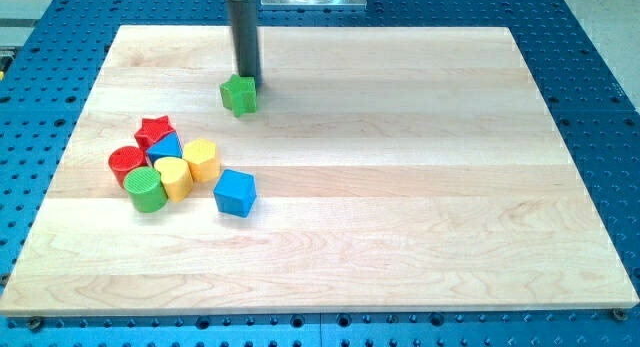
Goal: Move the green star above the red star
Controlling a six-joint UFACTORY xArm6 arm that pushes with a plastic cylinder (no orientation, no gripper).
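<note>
Green star [239, 94] is found touching my tip [246, 82], just below and to the view's left of it; no jaws are fitted, so nothing is gripped. A gentle push toward the view's left is advised, stopped above the red star [154, 129]. Counted: two stars, two cylinders (red [126, 165], green [145, 189]), two yellow blocks [201, 158], two blue blocks [235, 192].

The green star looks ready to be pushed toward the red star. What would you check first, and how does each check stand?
1. My tip meets the green star at its top edge: ok.
2. Green star above the red star: not ok, it sits up and to the right.
3. Path leftward free of blocks: ok.
4. Push side suits a leftward move: ok.
5. Red star packed among the cluster, blue block beside it: ok.
</note>
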